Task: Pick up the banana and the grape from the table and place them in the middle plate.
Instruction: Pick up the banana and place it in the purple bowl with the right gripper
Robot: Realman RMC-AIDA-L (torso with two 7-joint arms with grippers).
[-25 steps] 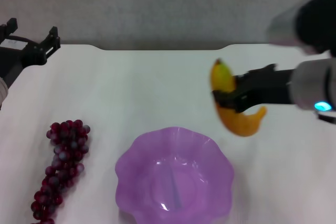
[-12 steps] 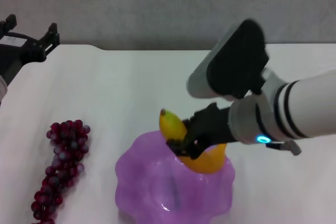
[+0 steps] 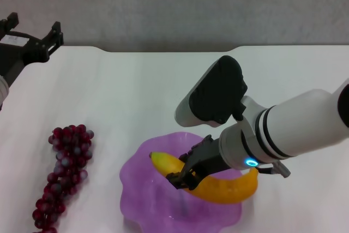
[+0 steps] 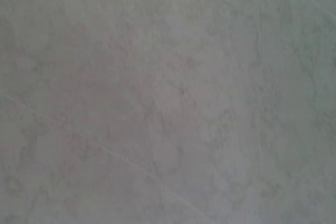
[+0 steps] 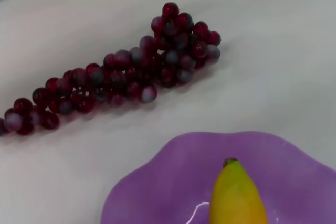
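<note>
No writing or label can be read on anything here. At the far left corner of the tabletop (image 3: 125, 85) the left gripper (image 3: 34, 39) is parked, its jaws spread wide and holding nothing; its wrist view shows only a plain pale surface. Nearer, along the left side, the grape (image 3: 64, 175) lies flat on the white tabletop, well clear of the left gripper and just apart from the plate's wavy rim, with bare tabletop between them. The middle plate (image 3: 139, 200) sits at the near edge of the head view, with open room behind it up to the notch in the far edge. The right arm reaches in from the right, slanting down over the plate, and the right gripper (image 3: 188, 174) has its jaws clenched on the banana (image 3: 226, 188) near its middle. The banana is held above the plate's bowl, dark tip toward the grape, its other end over the plate's right rim.
</note>
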